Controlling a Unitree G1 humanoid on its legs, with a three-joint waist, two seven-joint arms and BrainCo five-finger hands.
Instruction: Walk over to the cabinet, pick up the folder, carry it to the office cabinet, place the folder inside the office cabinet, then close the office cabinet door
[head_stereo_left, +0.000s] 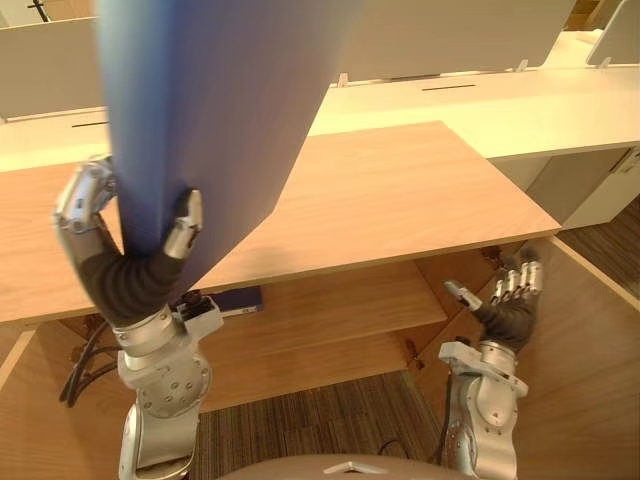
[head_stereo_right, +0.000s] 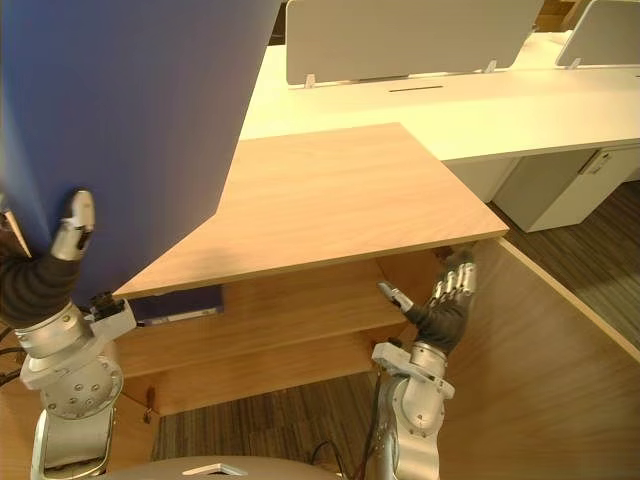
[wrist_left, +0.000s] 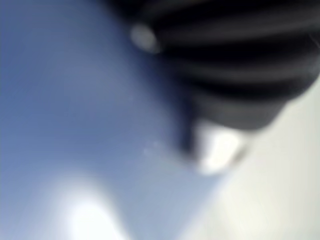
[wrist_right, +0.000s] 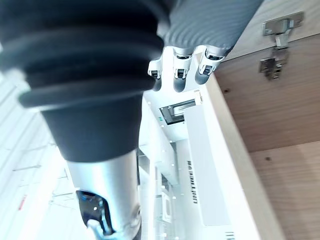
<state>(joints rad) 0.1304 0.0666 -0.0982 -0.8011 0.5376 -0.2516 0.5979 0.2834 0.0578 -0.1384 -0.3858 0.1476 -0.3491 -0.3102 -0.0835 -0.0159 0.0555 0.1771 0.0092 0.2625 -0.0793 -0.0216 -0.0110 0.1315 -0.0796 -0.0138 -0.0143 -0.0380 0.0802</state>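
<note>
- Found the left hand closed on the lower edge of the blue folder — thumb pressed to the near face, fingers wrapped behind. Checked in the left wrist view: blue sheet right against the hand.
- Noted the folder held high and near upright, above the left part of the office cabinet's top panel; not yet inside.
- Found the right hand holding nothing, fingers straight and spread, just under the top panel's right front corner and near the open door. Saw hinges on the wood past its fingers.
- Noted a shelf below the top panel, with a dark blue item at its left end and free room to the right.
- Judged the step in hand to be bringing the folder down to the shelf opening. Advise lowering and tilting it toward flat before entry, leading with the free edge, clearing the top panel's front lip and aiming right of the dark item.
- Keep the pinch firm until the folder rests on the shelf — held by one edge only, so liable to swing or slip.
- Keep the right hand out of the folder's way until release, then use it for the closing push.
</note>
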